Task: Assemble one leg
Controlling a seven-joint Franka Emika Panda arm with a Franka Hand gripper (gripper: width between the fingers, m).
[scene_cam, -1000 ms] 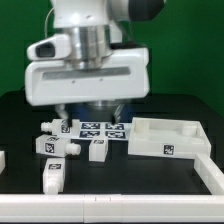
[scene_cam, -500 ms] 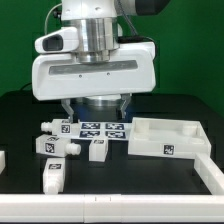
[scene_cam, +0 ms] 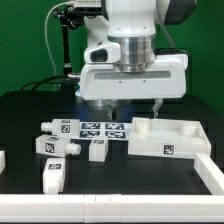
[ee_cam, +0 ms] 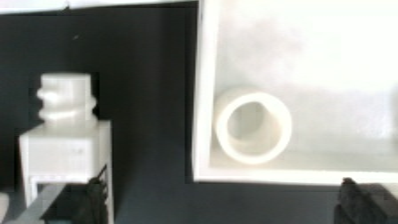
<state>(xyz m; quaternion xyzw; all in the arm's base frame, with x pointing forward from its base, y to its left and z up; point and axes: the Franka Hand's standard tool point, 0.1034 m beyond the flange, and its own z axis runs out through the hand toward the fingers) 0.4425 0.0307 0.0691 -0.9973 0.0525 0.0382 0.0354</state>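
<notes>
My gripper (scene_cam: 135,104) hangs open and empty above the table, over the gap between the marker board (scene_cam: 100,130) and a large white boxy part with a raised rim (scene_cam: 170,137). Several white legs lie at the exterior view's left: one beside the marker board (scene_cam: 52,126), one in front of it (scene_cam: 55,146), one near the middle (scene_cam: 98,150). In the wrist view my gripper (ee_cam: 222,200) is open. A white leg (ee_cam: 68,130) lies beside one fingertip (ee_cam: 89,195). The large white part (ee_cam: 311,60) with a round socket (ee_cam: 254,125) lies ahead.
Another white leg (scene_cam: 54,175) lies near the front. A white rail (scene_cam: 100,212) runs along the table's front edge. White pieces show at the far left edge (scene_cam: 3,160) and at the front right (scene_cam: 212,172).
The arm has moved toward the exterior view's right, from above the marker board's left part to above its right end. The parts on the table have not moved.
</notes>
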